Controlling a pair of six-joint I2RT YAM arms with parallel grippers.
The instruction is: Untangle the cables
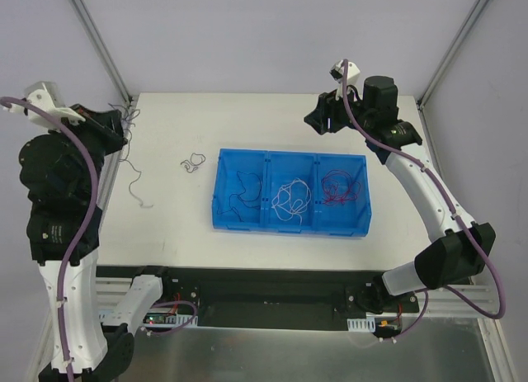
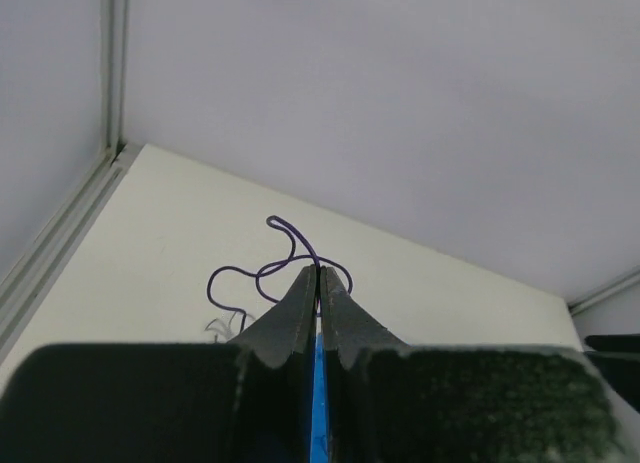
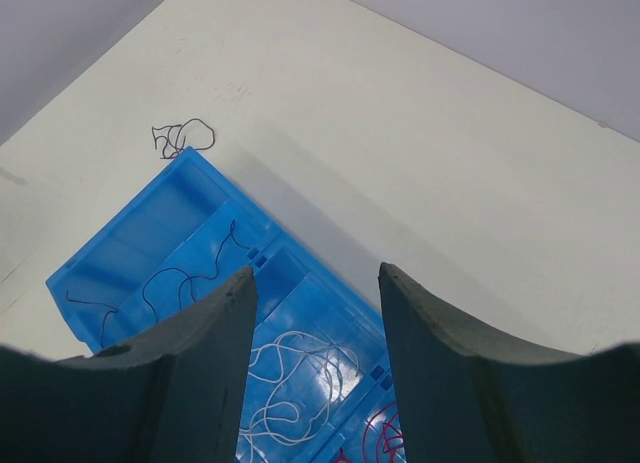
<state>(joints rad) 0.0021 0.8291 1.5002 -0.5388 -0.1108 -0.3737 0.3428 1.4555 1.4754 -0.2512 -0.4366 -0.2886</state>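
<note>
My left gripper is raised at the far left and shut on a dark purple cable, whose loops curl just past the fingertips. The cable's tail hangs down from there. A small dark knot of cable lies on the table left of the blue tray; it also shows in the right wrist view. The tray holds a dark cable, white cables and red cables in separate compartments. My right gripper is open and empty, high behind the tray.
The white table is bounded by frame posts at the far corners and grey walls. The tray has three compartments and stands mid-table. Thick purple hoses run along both arms.
</note>
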